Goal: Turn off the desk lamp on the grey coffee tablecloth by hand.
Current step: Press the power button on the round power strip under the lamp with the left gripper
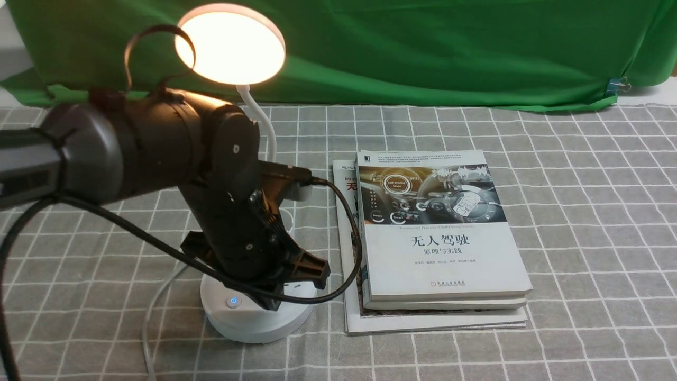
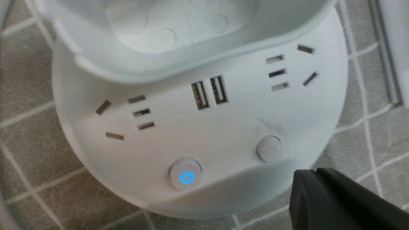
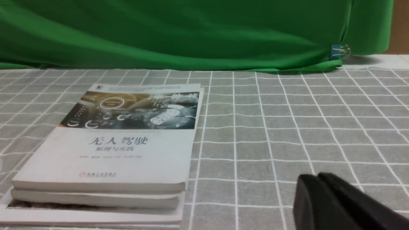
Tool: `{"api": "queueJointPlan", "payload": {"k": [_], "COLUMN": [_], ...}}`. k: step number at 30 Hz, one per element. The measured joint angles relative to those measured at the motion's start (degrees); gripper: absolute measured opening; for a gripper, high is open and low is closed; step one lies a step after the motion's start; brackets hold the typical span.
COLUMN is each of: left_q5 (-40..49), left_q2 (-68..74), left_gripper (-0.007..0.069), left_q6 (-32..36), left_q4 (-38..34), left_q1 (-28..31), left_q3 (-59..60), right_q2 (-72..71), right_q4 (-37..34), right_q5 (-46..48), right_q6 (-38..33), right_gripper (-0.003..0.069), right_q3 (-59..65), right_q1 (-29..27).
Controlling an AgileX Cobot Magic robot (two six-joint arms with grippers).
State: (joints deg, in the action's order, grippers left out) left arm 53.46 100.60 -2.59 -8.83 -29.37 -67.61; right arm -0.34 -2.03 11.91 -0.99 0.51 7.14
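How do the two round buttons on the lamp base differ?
The round power button glows blue with a power symbol; the plain grey round button is unlit and unmarked. The grey one lies nearer the black left gripper. Both sit on the white round lamp base.

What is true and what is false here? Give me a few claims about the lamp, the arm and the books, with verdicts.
1. The desk lamp is lit. True.
2. Its power button glows red. False: it glows blue.
3. The left gripper hangs close over the lamp's base. True.
4. The books lie on the green cloth. False: they lie on the grey checked tablecloth.
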Motion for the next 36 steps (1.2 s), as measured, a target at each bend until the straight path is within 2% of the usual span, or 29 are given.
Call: {"api": "queueJointPlan", "payload": {"k": [14, 25, 36], "left_q5": [-2.09, -0.1, -1.14], "left_q2": [4.52, -2.81, 4.4], "left_gripper": [-0.0008, -0.0008, -0.0008], "left_q6": [0.86, 0.79, 0.54], "left_q4": [-0.08, 2.36, 2.81], "left_q1": [0.0, 0.0, 0.0], "left_q3": [-0.94, -0.49, -0.8], "right_q2": [0.0, 0.0, 0.0], "right_q4": [0.0, 0.0, 0.0], "right_q5": [0.0, 0.0, 0.0], "right_q6": [0.0, 0.0, 0.0], "right_gripper": [0.0036, 0.0036, 0.0036], "right_q3": [0.0, 0.0, 0.0], "right_q1": [0.0, 0.0, 0.0]}}
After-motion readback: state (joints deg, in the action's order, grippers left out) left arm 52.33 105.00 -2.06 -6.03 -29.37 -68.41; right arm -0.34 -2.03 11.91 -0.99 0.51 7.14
